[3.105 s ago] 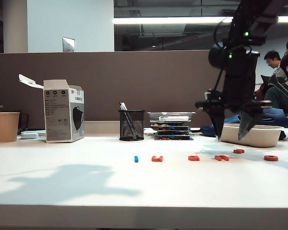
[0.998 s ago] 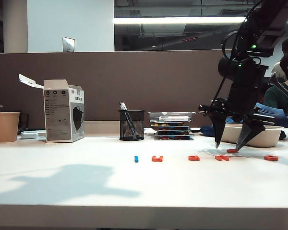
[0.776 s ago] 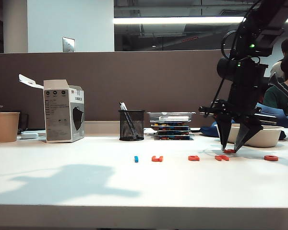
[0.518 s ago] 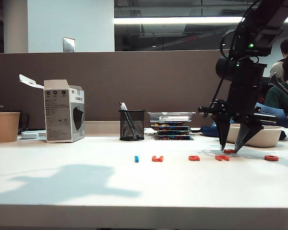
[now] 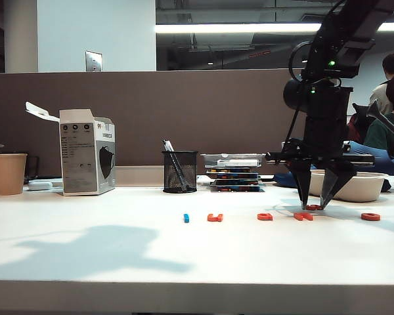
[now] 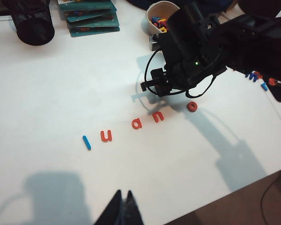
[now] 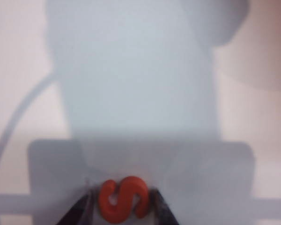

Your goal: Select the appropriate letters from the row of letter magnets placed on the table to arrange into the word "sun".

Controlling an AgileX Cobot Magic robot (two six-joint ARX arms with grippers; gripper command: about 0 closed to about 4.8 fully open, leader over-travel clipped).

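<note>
Orange-red plastic is pinched between the jaws of the right gripper [image 7: 123,206]: in the right wrist view the two dark fingertips [image 7: 77,212] press on both sides of the letter s [image 7: 123,199], which lies flat on the white table [image 5: 118,262]. In the exterior view the right gripper [image 5: 317,202] points straight down at the right part of the table, and its tips reach the surface just behind the letter n [image 5: 303,216]. The rest of the row of letter magnets [image 6: 138,123] lies in a line in front of it: a small blue piece [image 6: 86,142], then the letter u [image 6: 106,135], an a [image 6: 137,123], the n [image 6: 158,117] and a round red piece [image 6: 192,106] at the far end. The left gripper [image 6: 123,211] hangs high over the near edge of the table, well apart from all letters, with its tips pressed together and nothing between them. I judge that the step in hand is the taking of the first letter of "sun". The grip looks closed, but the s is not yet lifted. The next move, I think, calls for a straight lift, without dragging the s into the n beside it, and then a free spot on the table where u and n can follow.
</note>
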